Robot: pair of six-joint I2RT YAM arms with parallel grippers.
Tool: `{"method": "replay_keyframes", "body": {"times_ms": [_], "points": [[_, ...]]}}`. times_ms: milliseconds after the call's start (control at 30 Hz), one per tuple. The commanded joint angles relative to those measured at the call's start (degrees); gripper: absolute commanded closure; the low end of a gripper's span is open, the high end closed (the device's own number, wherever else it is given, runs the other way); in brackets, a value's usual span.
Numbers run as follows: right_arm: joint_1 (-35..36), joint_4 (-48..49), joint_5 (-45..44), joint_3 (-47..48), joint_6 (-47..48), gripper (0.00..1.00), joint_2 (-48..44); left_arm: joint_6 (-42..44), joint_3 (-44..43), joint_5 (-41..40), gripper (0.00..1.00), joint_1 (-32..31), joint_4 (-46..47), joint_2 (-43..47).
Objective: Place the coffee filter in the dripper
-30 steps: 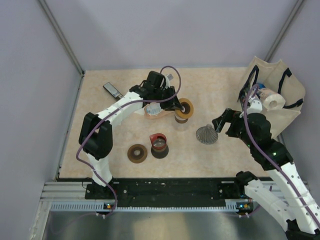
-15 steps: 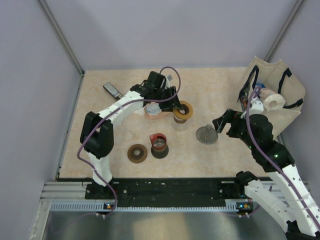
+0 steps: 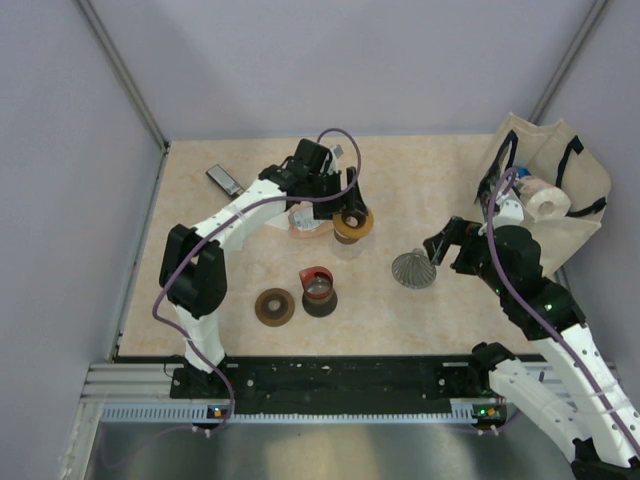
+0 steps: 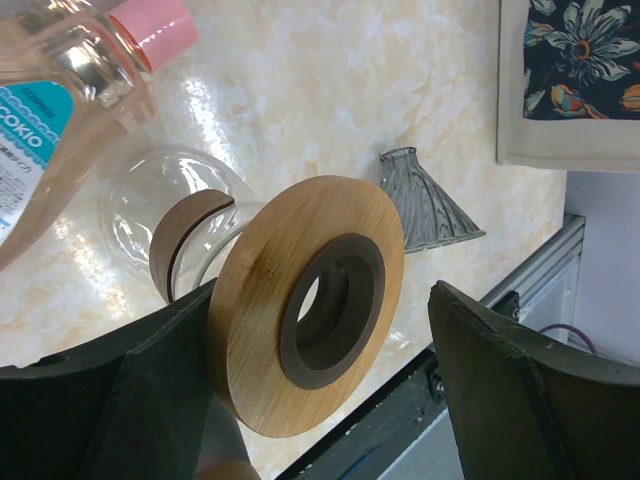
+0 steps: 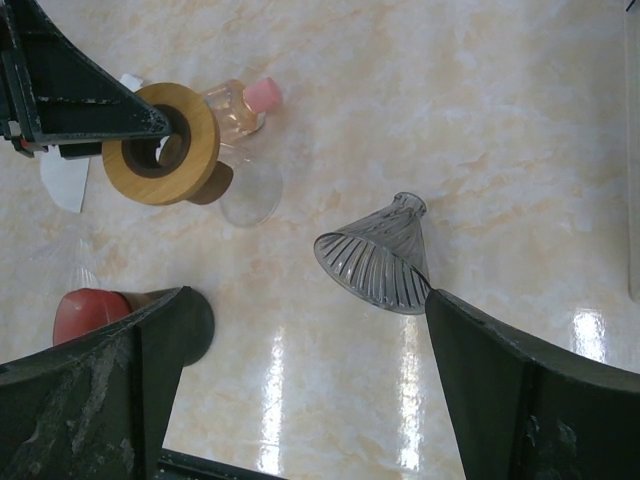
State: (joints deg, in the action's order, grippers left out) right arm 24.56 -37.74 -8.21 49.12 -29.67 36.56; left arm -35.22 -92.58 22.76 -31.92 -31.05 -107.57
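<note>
The ribbed glass dripper [image 3: 413, 269] lies on its side on the table, its wide mouth [image 5: 375, 270] just off my right gripper's [image 5: 308, 300] right finger. That gripper is open and hovers over bare table. My left gripper [image 4: 322, 300] is open around a tilted wooden ring [image 4: 305, 300]. The ring leans on the left finger, with a gap to the right finger. A white paper piece [image 5: 65, 182], which I take for the coffee filter, lies partly hidden behind the left gripper [image 3: 345, 210].
A clear glass vessel [image 4: 170, 215] with a brown collar and a pink-capped bottle [image 4: 60, 80] lie by the ring. A red-and-black cup [image 3: 318, 290], a brown disc [image 3: 274, 306], a black device [image 3: 226, 180] and a tote bag [image 3: 560, 190] are on the table.
The left jaws have opened wide off the wooden ring, and the ring has shifted a little to the left. The right arm and the dripper have stayed put.
</note>
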Motion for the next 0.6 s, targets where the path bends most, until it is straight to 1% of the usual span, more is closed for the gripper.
{"method": "replay_keyframes", "body": {"times_ms": [0,200,333,567], "points": [[-0.1,1.8,0.4,2.1,-0.2,0.02,0.7,2.7,-3.2,-3.8,0.15,0.3,-2.2,3.1],[-0.1,1.8,0.6,2.3,-0.1,0.02,1.0,3.8,-4.5,-3.2,0.15,0.3,-3.2,3.1],[-0.2,1.8,0.8,2.6,-0.3,0.02,1.5,4.5,-5.0,-5.6,0.15,0.3,-4.4,3.6],[-0.2,1.8,0.8,2.6,-0.4,0.02,1.9,5.3,-5.9,-6.3,0.15,0.4,-4.9,4.8]]}}
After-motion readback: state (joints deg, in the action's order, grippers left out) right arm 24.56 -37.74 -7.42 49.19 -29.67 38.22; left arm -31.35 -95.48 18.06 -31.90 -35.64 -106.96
